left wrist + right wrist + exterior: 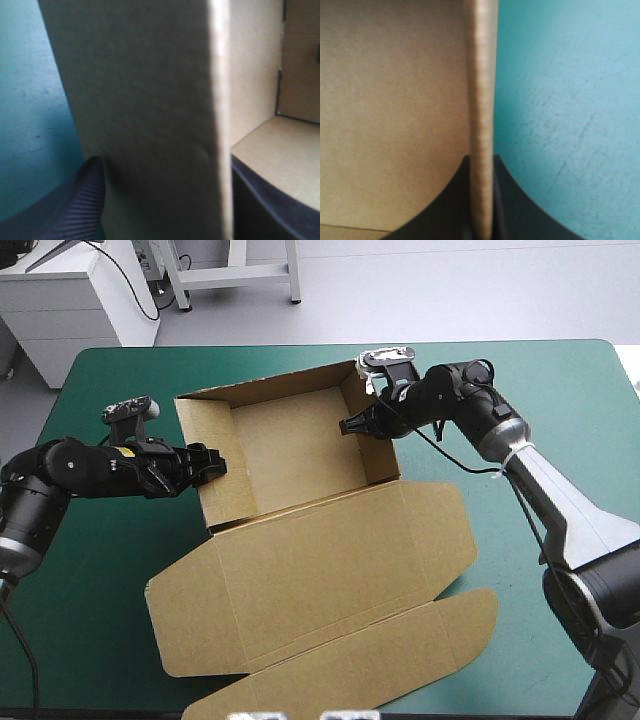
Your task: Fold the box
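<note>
Nearest, lid of brown cut-board box (310, 570) lay flat; tray walls already raised, centred on teal-green cover (90, 640). Left black-finned gripper (213, 464) spread astride left wall; right black-finned gripper (350, 426) pinched right wall. Remaining, by judgement: firming walls.

You have a plain brown box (300, 540), unprinted inside and out, with its creases showing as slightly darker lines. Around the box, the tabletop (100, 640) cover is an even teal-green with a few faint dark scuffs. At the box's left wall, the left gripper (216, 462) has black fingers (80, 205) with fine ribbing. At the right wall, the right gripper (351, 427) is plain black.
</note>
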Tool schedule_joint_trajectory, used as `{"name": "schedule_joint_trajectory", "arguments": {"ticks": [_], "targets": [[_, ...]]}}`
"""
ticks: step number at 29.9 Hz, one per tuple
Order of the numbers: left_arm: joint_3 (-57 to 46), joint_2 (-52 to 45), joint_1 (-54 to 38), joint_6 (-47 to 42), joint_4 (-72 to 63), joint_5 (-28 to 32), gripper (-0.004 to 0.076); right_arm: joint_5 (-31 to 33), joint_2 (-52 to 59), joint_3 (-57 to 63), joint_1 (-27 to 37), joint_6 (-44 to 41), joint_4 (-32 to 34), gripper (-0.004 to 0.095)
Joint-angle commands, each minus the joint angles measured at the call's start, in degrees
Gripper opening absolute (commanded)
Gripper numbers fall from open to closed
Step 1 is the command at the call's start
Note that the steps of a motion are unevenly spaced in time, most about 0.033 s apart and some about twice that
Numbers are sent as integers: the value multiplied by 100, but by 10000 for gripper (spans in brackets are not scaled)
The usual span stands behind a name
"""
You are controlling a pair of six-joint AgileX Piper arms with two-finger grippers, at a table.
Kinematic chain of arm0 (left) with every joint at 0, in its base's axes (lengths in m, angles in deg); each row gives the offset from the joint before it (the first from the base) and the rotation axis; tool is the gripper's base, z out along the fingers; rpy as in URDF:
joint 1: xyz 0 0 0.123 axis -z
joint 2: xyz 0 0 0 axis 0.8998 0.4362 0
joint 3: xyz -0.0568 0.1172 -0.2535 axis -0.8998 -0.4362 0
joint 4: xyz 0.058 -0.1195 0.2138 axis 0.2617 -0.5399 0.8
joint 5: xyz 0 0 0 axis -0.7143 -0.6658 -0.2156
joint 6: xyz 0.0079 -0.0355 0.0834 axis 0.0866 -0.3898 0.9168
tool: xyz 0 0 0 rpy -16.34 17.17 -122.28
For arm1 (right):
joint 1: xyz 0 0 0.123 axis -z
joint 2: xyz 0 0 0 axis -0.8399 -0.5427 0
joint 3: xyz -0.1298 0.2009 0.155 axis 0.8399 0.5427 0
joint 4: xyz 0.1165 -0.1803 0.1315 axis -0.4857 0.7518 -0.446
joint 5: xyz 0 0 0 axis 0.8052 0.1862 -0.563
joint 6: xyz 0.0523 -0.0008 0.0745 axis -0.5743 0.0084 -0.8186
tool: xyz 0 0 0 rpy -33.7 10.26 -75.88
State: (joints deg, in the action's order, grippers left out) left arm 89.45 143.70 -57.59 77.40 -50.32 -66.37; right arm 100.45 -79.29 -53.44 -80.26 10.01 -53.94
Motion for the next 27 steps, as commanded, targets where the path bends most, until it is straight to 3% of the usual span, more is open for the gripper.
{"name": "schedule_joint_trajectory", "arguments": {"ticks": [1,5,7,10,19,27], "targets": [[144,71,133,-240,273,293,426,-159,309,-165,-70,-31,-190,-18],[144,173,312,-546,235,350,319,-65,309,-165,-83,-45,-44,-18],[144,173,383,-546,275,444,223,3,309,-165,-83,-141,160,-18],[144,173,451,-356,303,507,1,142,309,-165,-83,-263,529,-18],[286,195,607,-329,567,588,-8,469,309,-165,-83,-415,801,-18],[1671,769,607,-378,1231,-414,-8,929,333,-165,-83,-715,1146,-18]]}}
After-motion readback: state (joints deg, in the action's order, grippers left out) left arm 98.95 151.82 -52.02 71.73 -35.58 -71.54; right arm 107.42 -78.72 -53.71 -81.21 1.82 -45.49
